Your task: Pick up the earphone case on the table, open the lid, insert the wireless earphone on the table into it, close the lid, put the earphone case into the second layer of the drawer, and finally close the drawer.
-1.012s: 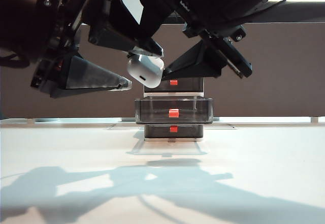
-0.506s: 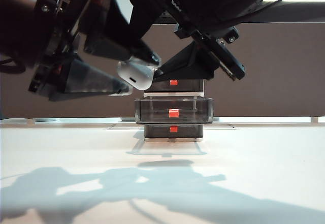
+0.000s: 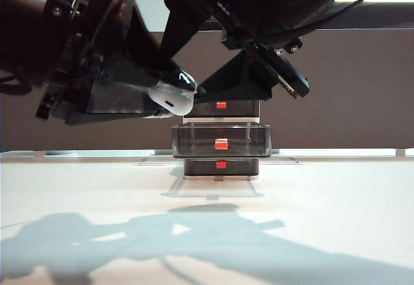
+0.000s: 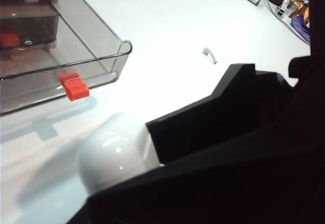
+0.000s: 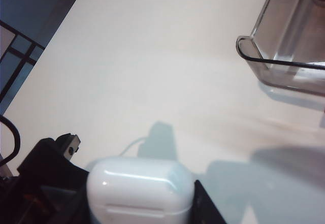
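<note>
Here, the small glossy white rounded plastic earphone case (image 3: 172,96) is held in the air above the broad plain white surface (image 3: 207,233), in front of the top tier of the three-tier drawer unit with a light grey-white frame (image 3: 221,136). Both grippers meet at the case. The left gripper (image 3: 162,97) comes in from the left of the exterior view; its black fingers (image 4: 203,122) lie against the sides of the case (image 4: 114,153), pinching it. The right gripper (image 3: 197,91) comes in from the upper right; in its wrist view the case (image 5: 139,188) sits between its two black fingers (image 5: 51,168), which clamp it on both sides. The lid is closed: a thin seam runs across the case body. A tiny dark port slot faces the exterior camera.

The second layer of the drawer (image 3: 221,139), a smoky translucent tray with a small red rectangular handle (image 3: 221,144), is pulled out toward the camera. The top and bottom drawers are pushed in. A single white wireless earphone (image 4: 209,54) lies on the surface, well apart from the drawer unit.
</note>
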You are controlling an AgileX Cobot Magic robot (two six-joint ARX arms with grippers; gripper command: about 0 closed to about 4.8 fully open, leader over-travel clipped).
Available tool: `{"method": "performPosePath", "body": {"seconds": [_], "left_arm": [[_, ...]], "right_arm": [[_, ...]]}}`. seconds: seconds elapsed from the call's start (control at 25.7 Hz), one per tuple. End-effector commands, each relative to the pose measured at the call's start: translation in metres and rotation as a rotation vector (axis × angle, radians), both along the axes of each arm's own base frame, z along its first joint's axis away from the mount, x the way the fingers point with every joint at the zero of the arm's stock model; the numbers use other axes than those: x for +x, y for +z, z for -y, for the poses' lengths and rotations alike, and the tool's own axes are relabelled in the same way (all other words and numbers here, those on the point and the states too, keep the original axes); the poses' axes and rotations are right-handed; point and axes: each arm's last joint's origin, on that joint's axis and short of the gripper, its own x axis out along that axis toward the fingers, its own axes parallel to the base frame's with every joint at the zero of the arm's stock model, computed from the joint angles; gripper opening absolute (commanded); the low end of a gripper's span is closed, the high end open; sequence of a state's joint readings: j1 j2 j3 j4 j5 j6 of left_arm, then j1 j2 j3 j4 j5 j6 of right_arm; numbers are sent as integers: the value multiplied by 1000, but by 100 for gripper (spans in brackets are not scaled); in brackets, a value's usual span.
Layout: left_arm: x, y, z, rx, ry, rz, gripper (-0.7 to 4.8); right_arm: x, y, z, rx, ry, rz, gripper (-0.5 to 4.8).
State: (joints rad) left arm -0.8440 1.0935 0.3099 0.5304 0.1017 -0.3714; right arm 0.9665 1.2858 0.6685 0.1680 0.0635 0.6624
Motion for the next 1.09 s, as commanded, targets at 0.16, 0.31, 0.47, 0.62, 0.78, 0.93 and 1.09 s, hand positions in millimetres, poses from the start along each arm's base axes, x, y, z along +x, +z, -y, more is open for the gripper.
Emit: {"method": "performPosePath", "body": {"seconds": [0.16,0.31,0.47,0.62,0.78,0.93,1.09], "left_arm": [[1,8,1,-48,4,45,204],[1,8,1,-48,4,46,204],[1,8,1,-48,4,46,160],[1,8,1,-48,4,46,152],[1,8,1,-46,3,49,100],[1,8,1,-46,3,49,65],[1,8,1,-46,3,49,65]], "right_arm": [[-2,-1,-1,-20,64,2,103],[-3,-1,-2,-16,78,-2,103],[-3,-1,-2,-14,85,-5,103],[-3,-1,-2,-25,96,9,103],[-3,-1,-2,-24,118,8,103],[-3,-1,-2,-24,118,9,103],[-3,-1,-2,-21,127,5,103]]}}
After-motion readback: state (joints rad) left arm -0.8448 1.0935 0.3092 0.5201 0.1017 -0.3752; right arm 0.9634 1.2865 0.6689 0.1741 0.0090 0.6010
